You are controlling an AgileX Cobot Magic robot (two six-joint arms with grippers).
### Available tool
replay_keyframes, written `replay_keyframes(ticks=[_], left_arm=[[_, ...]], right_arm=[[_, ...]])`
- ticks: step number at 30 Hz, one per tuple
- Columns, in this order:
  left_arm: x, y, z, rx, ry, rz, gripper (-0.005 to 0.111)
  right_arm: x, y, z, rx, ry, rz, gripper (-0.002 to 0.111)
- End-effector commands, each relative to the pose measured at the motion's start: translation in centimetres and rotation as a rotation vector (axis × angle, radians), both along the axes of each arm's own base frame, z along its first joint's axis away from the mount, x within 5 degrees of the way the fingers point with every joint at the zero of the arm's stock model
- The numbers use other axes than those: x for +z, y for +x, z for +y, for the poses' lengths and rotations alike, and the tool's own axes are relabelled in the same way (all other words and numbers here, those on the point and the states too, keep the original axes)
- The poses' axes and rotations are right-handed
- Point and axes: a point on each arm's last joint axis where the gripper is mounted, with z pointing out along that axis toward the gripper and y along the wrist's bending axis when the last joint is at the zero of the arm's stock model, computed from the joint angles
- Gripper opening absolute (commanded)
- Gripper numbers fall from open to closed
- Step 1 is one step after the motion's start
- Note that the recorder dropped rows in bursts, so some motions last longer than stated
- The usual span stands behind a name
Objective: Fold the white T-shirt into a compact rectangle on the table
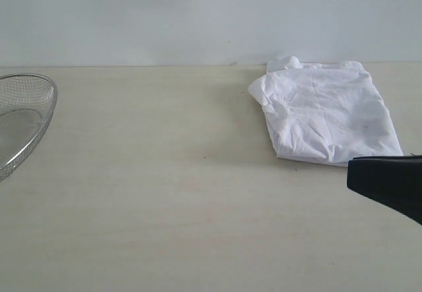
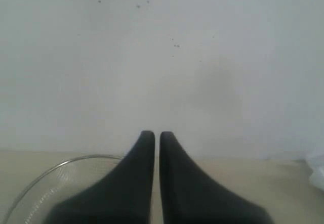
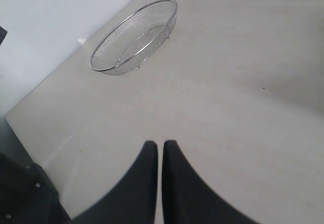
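Our left gripper (image 2: pixel 153 135) had its jaws pressed together on nothing, held high in front of the wire basket (image 2: pixel 61 183) and facing the wall. Our right gripper (image 3: pixel 159 145) was also pressed together and empty, over bare counter (image 3: pixel 243 82). In the exterior view it showed as a dark shape just in front of the shirt's near edge, apparently not touching the cloth.

The white T-shirt (image 1: pixel 326 114) lay on the right side of the counter, close to the wall, already gathered into a rough rectangle. Its far-left corner was puffed and curled, and its surface was creased.

We judged the folding largely done, with tidying left. To do that well, we would spread the jaws before reaching the cloth. We would come in low and pinch only the curled corner, not several layers. Then we would draw it flat without dragging the whole bundle.

We could read no writing: no lettering, tag or brand showed on the shirt's upturned face, only faint dark specks.
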Motion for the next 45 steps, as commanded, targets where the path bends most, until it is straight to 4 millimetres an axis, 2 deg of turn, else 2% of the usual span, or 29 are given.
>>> replay_keyframes(ticks=[1,5,15,31,36,38,45], left_arm=[[-1.6,0.4,-0.1,-0.013,0.018,0.043,0.004],[-2.2,0.7,-0.4,-0.059,-0.108,0.088,0.004],[-5.0,0.4,-1.0,-0.11,-0.107,0.399,0.004],[-5.0,0.3,-1.0,-0.11,-0.104,0.402,0.004],[-5.0,0.3,-1.0,-0.11,-0.104,0.402,0.004],[-5.0,0.3,-1.0,-0.11,-0.104,0.402,0.004],[-5.0,0.3,-1.0,-0.11,-0.104,0.402,0.004]], right_arm=[[0.1,-0.2,0.0,0.004,0.004,-0.009,0.0],[0.1,-0.2,0.0,0.004,0.004,-0.009,0.0],[0.1,-0.2,0.0,0.003,0.004,-0.009,0.0],[0.1,-0.1,0.0,-0.01,0.002,-0.013,0.0],[0.2,0.4,-0.4,-0.072,-0.013,-0.038,0.0],[0.5,-0.1,-0.3,-0.074,-0.024,-0.085,0.0],[2.6,-3.5,-0.5,-0.138,-0.03,-0.354,0.0]])
